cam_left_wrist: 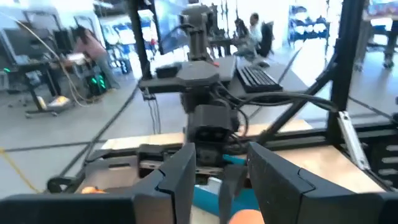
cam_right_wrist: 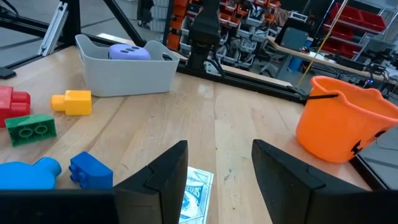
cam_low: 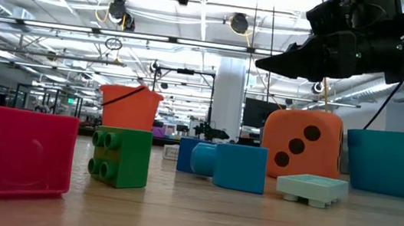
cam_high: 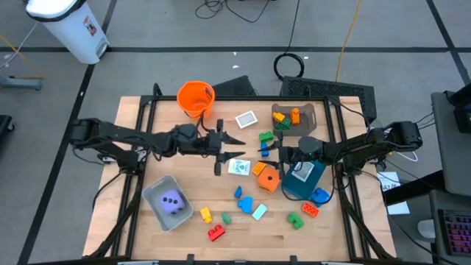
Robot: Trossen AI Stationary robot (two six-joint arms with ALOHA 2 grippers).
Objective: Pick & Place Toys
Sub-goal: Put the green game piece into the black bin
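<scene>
Bright plastic blocks lie on the wooden table, among them a blue one [cam_high: 244,200], a red one [cam_high: 216,233] and a green one [cam_low: 119,157]. An orange dotted die [cam_high: 268,178] rests on the boards beside a white card [cam_high: 238,167]. A purple die [cam_high: 172,202] sits inside the grey bin [cam_high: 156,193]. Above the table's middle my left gripper [cam_high: 239,147] hangs open, pointing level toward the right arm, with nothing between its fingers [cam_left_wrist: 180,174]. Facing it, my right gripper [cam_high: 266,153] is open over the blocks beside the card [cam_right_wrist: 196,190] and holds nothing.
An orange bucket [cam_high: 196,98] stands at the far edge. A teal bin [cam_high: 303,184] sits under the right arm, and another bin [cam_high: 302,110] with blocks stands at the far right. A second card [cam_high: 246,118] lies near it. Black frame rails border the table.
</scene>
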